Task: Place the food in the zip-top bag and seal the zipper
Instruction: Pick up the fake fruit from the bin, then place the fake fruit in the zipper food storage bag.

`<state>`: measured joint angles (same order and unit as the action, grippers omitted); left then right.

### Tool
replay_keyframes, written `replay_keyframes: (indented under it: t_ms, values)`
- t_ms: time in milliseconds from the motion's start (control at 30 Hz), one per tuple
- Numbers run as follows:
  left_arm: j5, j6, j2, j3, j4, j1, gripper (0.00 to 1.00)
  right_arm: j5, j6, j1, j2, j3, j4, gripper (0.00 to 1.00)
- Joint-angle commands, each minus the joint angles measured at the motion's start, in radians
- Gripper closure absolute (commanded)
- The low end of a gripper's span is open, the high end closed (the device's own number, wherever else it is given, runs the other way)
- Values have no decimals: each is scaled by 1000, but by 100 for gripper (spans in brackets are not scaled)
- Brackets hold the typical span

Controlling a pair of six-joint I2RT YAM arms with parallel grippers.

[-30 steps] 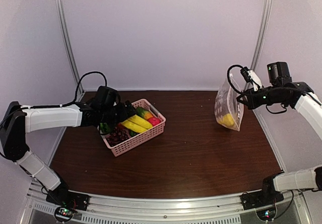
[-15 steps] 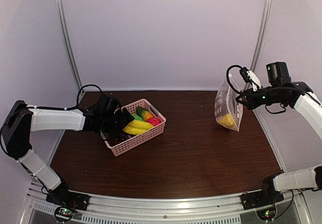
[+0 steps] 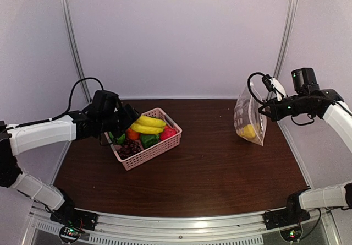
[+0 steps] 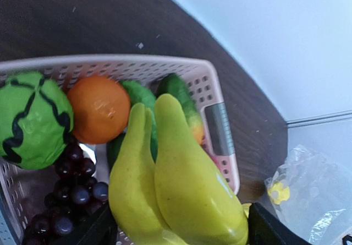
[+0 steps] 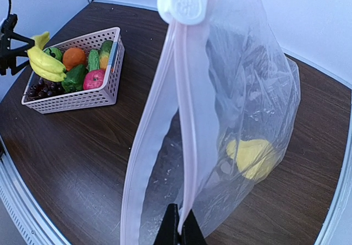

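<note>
My left gripper (image 3: 128,121) is shut on the yellow banana (image 3: 147,125) and holds it just above the pink basket (image 3: 155,151). In the left wrist view the banana (image 4: 176,184) fills the space between my fingers (image 4: 100,231). Below it lie an orange (image 4: 99,108), a green pepper (image 4: 33,118), grapes (image 4: 71,184) and a cucumber (image 4: 176,91). My right gripper (image 5: 180,229) is shut on the zipper strip (image 5: 187,118) and holds the zip-top bag (image 3: 248,117) hanging open above the table at the right. A lemon (image 5: 252,157) lies in the bag. The white slider (image 5: 183,1) sits at the strip's far end.
The basket (image 5: 82,99) stands at the table's left and also holds a red apple (image 5: 93,80). The table's back wall and the frame posts stand close behind both arms.
My left gripper went down into the basket, closed on the banana and lifted it, drawing back to the left. The right arm and the bag have not moved.
</note>
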<state>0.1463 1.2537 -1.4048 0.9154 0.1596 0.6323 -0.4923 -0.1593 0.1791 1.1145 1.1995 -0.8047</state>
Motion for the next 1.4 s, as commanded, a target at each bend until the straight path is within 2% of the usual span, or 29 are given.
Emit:
replay_keyframes:
  t_ms: [0, 167, 300, 433, 567, 767, 1133, 1367]
  values:
    - [79, -158, 106, 91, -36, 33, 43, 21, -5, 20, -5, 55, -42, 100]
    - [-22, -404, 45, 211, -166, 123, 44, 38, 21, 72, 34, 80, -48, 100]
    - [-101, -489, -31, 284, -300, 213, 46, 65, 49, 109, 79, 98, -38, 100]
    - [-138, -481, -112, 361, -398, 282, 47, 77, 78, 124, 126, 140, -38, 100]
    - [-112, -437, -189, 431, -447, 338, 48, 76, 115, 135, 162, 186, -30, 100]
    - [-111, -351, -316, 519, -521, 364, 49, 43, 143, 156, 210, 225, -27, 100]
    - [27, -299, -483, 703, -410, 382, 50, -4, 191, 163, 220, 251, -9, 100]
    - [176, -276, -538, 774, -206, 383, 53, 3, 198, 162, 194, 256, -10, 100]
